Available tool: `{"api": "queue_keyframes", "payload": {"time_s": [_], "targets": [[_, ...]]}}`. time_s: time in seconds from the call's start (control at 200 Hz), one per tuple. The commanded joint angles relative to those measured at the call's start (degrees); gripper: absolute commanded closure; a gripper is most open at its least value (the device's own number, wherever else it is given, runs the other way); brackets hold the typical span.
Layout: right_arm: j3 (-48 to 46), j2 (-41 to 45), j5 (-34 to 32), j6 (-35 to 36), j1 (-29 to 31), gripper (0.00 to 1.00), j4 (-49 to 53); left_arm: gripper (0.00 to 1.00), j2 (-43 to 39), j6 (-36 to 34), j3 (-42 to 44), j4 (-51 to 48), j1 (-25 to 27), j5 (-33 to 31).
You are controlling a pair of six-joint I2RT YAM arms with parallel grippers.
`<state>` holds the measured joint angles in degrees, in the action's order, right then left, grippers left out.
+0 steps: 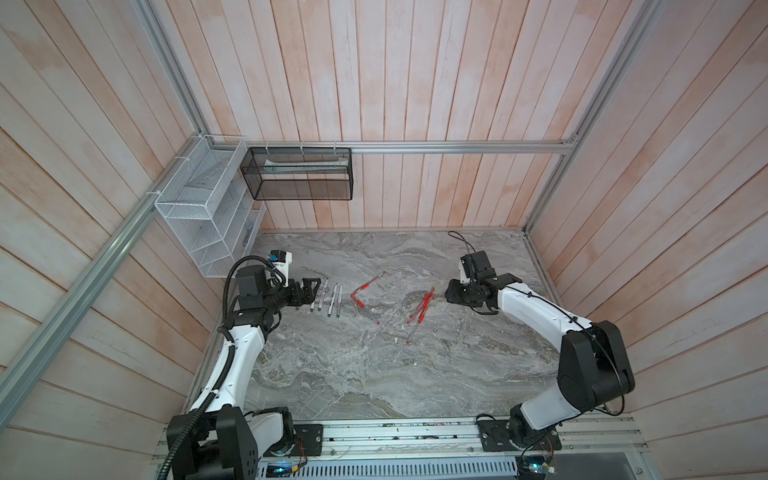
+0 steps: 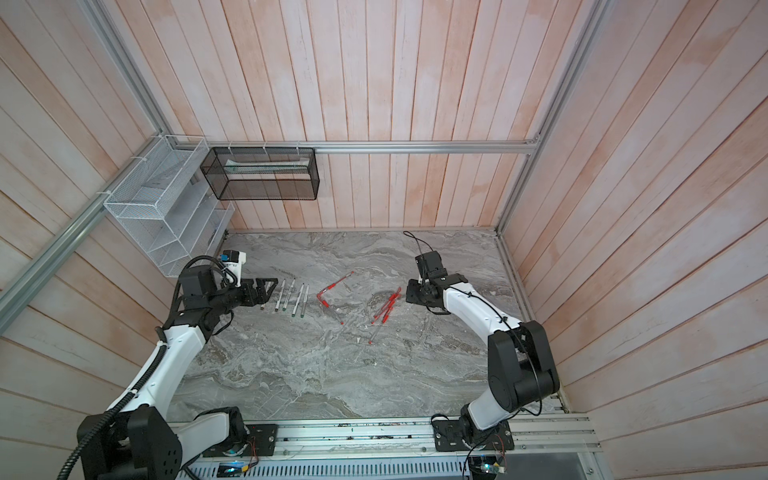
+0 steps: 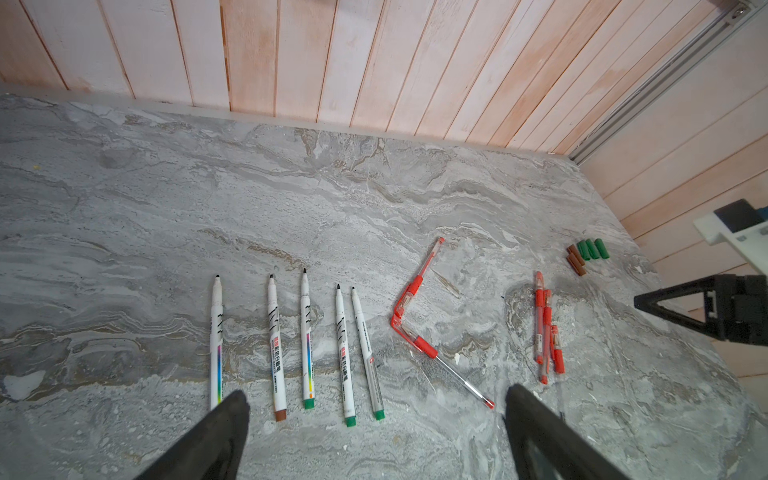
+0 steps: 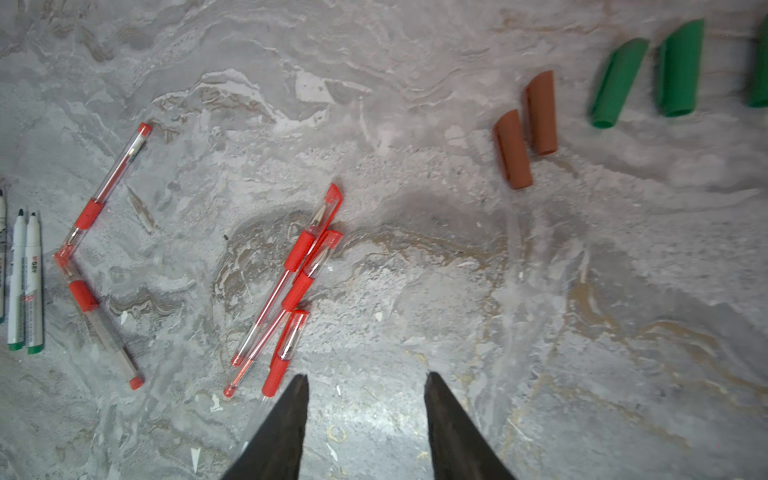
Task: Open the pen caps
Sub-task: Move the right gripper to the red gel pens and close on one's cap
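Observation:
Two brown pen caps point(image 4: 525, 129) and green pen caps point(image 4: 644, 79) lie loose on the marble table point(image 1: 374, 374), off their pens. Several white markers point(image 3: 307, 340) lie in a row with bare tips, just ahead of my left gripper point(image 3: 376, 399), which is wide open and empty. Two red pens point(image 4: 89, 249) form a V mid-table. A cluster of red pens point(image 4: 307, 266) still wears clipped red caps point(image 4: 332, 203). My right gripper point(image 4: 368, 378) hovers open beside that cluster, nothing between its fingers. In both top views the loose caps are hidden behind the right gripper point(image 1: 449, 293).
A white wire basket point(image 1: 195, 199) and a black mesh basket point(image 1: 297, 174) hang on the back left walls. Wooden walls close in three sides of the table. The arm bases sit on a rail point(image 1: 395, 436) along the front edge.

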<state>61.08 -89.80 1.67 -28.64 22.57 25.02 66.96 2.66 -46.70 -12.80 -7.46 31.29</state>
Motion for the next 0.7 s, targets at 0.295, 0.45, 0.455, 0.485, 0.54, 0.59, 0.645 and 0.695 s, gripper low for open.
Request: {"api": "queue_keyframes", "payload": {"time_s": [0.295, 0.45, 0.455, 0.485, 0.54, 0.59, 0.645, 0.695], "targets": [[2.13, -10.51, -1.51, -5.37, 8.29, 0.57, -3.18, 0.03, 0.61, 0.09, -0.37, -0.02, 0.79, 0.91], [2.08, -12.91, -0.76, -5.72, 8.85, 0.57, -5.4, 0.03, 0.54, -0.35, 0.27, 1.11, 1.31, 0.66], [2.23, -13.06, -0.73, -5.72, 8.83, 0.57, -5.32, 0.03, 0.58, -0.36, 0.28, 1.06, 1.31, 0.73], [3.07, -14.03, -0.62, -5.64, 8.94, 0.58, -4.53, 0.03, 0.62, -0.16, 0.14, 0.75, 1.31, 1.04], [4.73, -15.32, -1.16, -5.55, 9.2, 0.59, -2.85, 0.03, 1.1, -0.11, -0.55, -0.14, 1.31, 0.72], [4.73, -15.42, -1.66, -5.63, 9.57, 0.59, -2.87, 0.03, 1.24, -0.1, -0.85, -0.25, 1.4, 0.17], [3.94, -15.41, -1.31, -5.83, 9.67, 0.58, -4.44, 0.03, 0.98, -0.32, -0.23, 0.65, 1.72, 0.0], [3.99, -16.01, -1.07, -5.82, 9.6, 0.59, -4.77, 0.03, 0.84, -0.54, 0.21, 1.19, 1.91, 0.66]]}}
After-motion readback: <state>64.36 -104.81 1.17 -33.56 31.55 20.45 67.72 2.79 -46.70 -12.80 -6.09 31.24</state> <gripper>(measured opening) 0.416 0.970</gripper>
